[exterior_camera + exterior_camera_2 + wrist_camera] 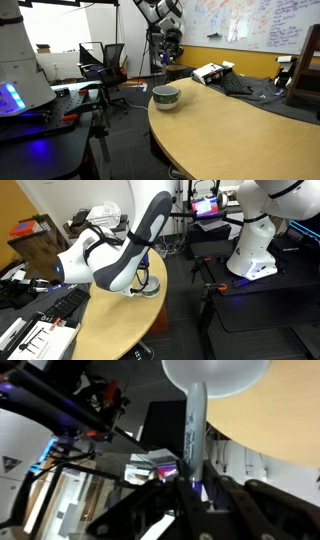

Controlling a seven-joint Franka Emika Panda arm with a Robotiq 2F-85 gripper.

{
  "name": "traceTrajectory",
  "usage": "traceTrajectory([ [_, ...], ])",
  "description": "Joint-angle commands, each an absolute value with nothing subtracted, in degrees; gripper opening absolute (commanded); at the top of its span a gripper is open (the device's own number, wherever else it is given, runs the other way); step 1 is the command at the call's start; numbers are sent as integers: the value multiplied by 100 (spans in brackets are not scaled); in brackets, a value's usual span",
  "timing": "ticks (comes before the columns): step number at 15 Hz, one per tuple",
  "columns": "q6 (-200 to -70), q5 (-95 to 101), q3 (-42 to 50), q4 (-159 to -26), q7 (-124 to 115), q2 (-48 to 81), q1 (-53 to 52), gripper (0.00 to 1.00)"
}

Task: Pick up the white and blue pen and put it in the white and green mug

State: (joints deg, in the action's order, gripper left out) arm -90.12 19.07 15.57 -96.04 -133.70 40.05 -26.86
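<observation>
The white and green mug (pixel 166 97) stands near the edge of the tan table (pixel 230 135). In an exterior view only part of the mug (pixel 151 287) shows behind my arm. My gripper (pixel 166 60) hangs above the mug. In the wrist view the gripper (pixel 195 485) is shut on the white and blue pen (pixel 196 425). The pen's free end points at the mug's white rim (pixel 215 375). The pen is small but can be made out in both exterior views.
A dark cloth (pixel 255 88) and a white device (pixel 211 72) lie on the table behind the mug. Office chairs (pixel 105 62) stand on the floor beyond the table edge. A white robot base (pixel 255 240) and cables stand beside the table.
</observation>
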Motion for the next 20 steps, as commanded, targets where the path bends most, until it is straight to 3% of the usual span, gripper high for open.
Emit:
traceTrajectory([
  [1, -8234, 1715, 1119, -9403, -14211, 4143, -2199, 5],
  [10, -7979, 1422, 745, -8248, -14527, 5413, -1488, 5],
  [11, -7921, 1418, 728, -8093, -14529, 5543, -1503, 9],
  [12, -7901, 1418, 710, -7966, -14529, 5643, -1518, 47],
  [14, -7954, 1416, 691, -7829, -14565, 5731, -1542, 54],
  [20, -9138, 1560, 558, -8730, -14092, 4764, -1486, 100],
])
